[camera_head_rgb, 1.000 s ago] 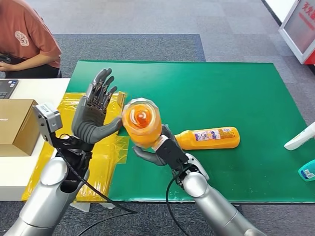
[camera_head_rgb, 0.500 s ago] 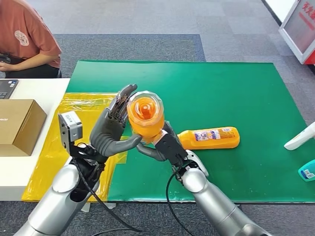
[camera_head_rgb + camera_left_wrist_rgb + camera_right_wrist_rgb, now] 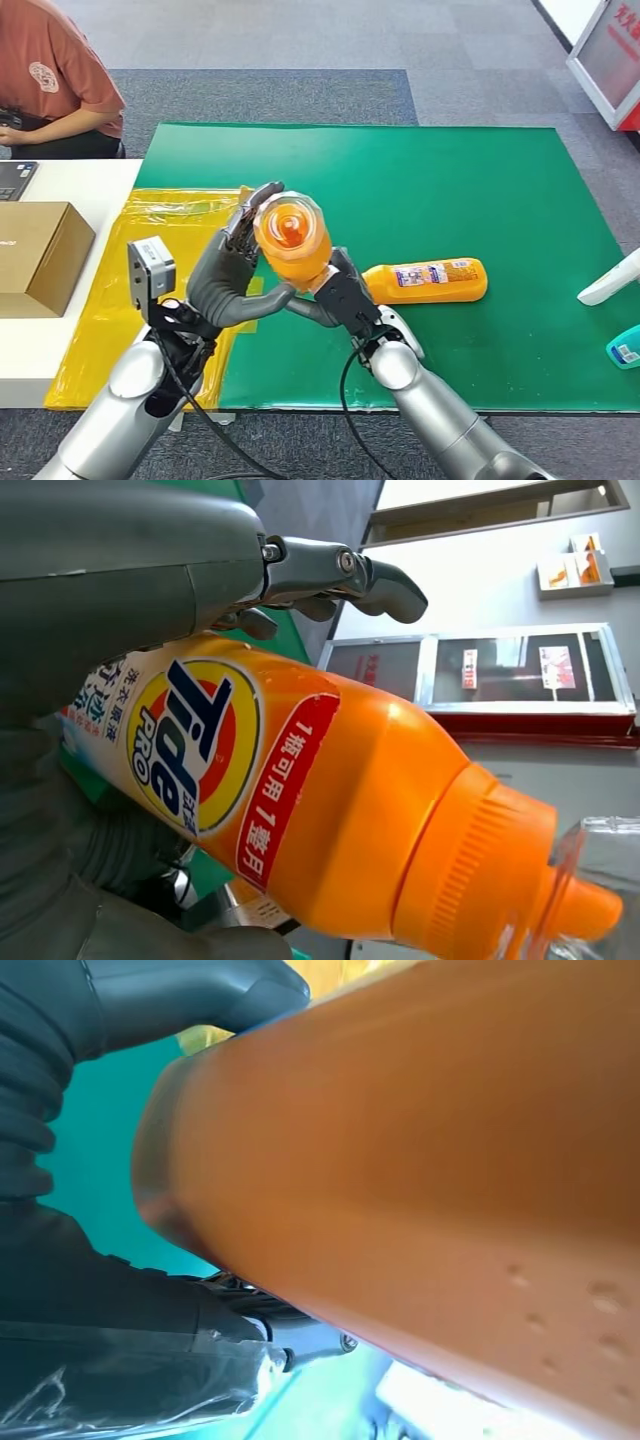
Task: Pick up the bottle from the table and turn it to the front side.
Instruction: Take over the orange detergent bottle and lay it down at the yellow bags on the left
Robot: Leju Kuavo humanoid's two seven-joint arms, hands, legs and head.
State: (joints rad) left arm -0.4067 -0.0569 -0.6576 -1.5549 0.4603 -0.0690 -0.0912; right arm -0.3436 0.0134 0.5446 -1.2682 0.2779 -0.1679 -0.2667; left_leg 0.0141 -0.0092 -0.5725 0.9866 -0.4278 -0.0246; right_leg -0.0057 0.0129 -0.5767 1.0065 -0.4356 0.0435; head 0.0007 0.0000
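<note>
While the bottle [image 3: 293, 238] is lifted clear of the green mat [image 3: 468, 180], cap end toward the head camera, only the right hand grips it; the left hand [image 3: 230, 275] is open around its label side, thumb beneath; the right hand [image 3: 332, 295] clasps the base from below; a second orange bottle [image 3: 424, 281] lies flat on the mat just beside the right hand; yellow plastic sheet [image 3: 151, 250] lies under the left arm.
</note>
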